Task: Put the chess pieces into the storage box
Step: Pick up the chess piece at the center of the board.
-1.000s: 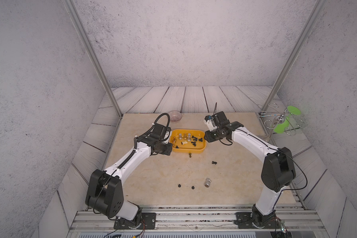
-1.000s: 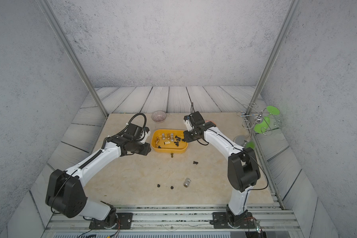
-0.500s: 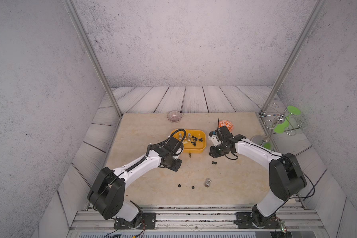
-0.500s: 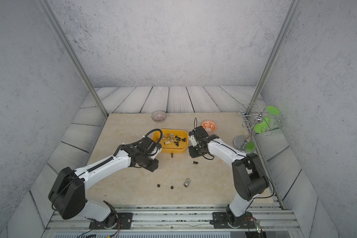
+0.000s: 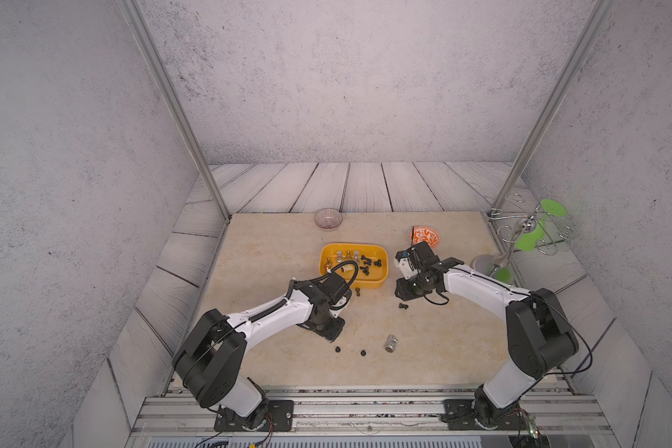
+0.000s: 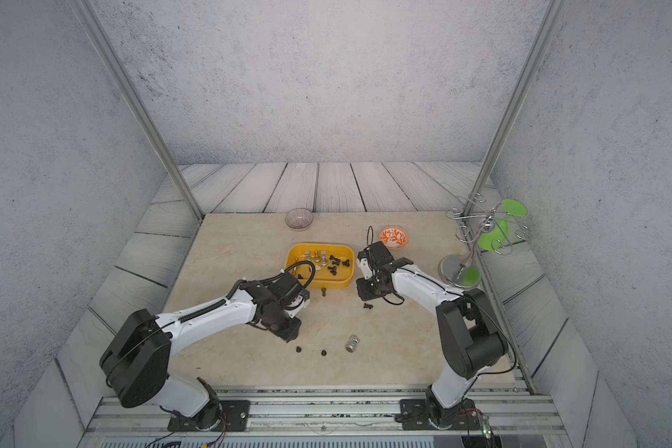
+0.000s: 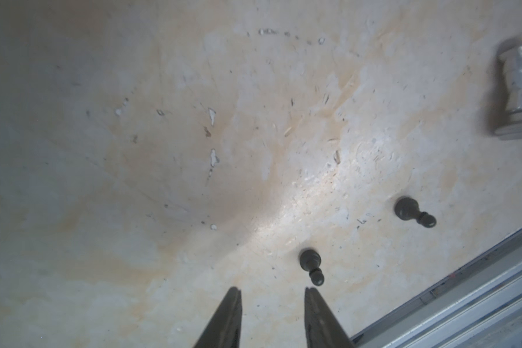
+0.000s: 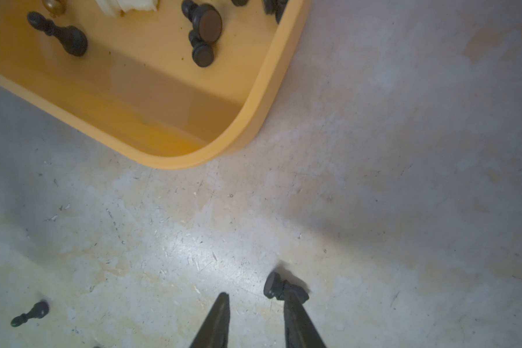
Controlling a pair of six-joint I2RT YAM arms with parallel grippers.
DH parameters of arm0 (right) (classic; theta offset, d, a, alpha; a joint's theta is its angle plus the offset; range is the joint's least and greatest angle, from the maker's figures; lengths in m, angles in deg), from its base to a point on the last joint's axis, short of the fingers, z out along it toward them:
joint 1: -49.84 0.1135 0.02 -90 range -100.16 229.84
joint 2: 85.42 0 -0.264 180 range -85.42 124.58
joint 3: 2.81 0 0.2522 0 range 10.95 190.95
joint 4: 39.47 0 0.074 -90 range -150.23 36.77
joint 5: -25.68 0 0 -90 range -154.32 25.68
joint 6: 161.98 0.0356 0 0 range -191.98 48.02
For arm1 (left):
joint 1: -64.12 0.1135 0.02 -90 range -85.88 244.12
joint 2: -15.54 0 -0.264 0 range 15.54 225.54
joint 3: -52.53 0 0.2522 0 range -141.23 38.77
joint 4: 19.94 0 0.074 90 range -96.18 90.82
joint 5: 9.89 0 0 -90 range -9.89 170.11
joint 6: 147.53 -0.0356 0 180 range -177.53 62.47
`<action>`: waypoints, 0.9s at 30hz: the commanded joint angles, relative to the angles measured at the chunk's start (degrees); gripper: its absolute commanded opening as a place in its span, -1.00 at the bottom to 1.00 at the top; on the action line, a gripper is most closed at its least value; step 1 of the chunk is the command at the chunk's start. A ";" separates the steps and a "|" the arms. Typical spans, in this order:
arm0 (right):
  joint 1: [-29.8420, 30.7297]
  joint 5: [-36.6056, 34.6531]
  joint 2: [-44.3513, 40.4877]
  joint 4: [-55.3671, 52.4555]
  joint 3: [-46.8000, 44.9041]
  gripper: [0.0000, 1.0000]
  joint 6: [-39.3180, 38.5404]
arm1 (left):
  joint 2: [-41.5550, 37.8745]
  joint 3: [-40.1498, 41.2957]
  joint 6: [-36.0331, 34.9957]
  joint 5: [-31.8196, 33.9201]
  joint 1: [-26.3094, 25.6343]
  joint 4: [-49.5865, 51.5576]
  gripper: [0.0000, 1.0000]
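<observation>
Hovering low over the beige table (image 5: 264, 267), the left gripper (image 7: 272, 290) has its fingers parted with nothing between them. A black pawn (image 7: 311, 266) lies just beyond one tip; a second pawn (image 7: 413, 212) and a silver piece (image 7: 519, 90) lie farther out. Same for the right gripper (image 8: 255, 296): spread, empty, with a fallen black piece (image 8: 273, 286) just beside one finger, partly hidden by it. The storage box (image 5: 365, 285) sits between the arms, holding black, gold and silver pieces (image 5: 365, 263). A small gold piece (image 5: 358, 291) sits just outside its near wall.
</observation>
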 commanded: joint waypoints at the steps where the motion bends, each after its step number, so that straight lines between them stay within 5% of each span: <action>1: -0.29 0.73 -1.75 0.08 -0.53 -0.35 0.90 | 0.78 0.37 -1.31 -1.79 -0.78 1.09 -0.23; 27: -0.25 -0.46 -2.96 -0.32 -2.09 -0.35 1.63 | 6.92 -0.98 -1.69 -4.98 -3.69 0.66 -0.32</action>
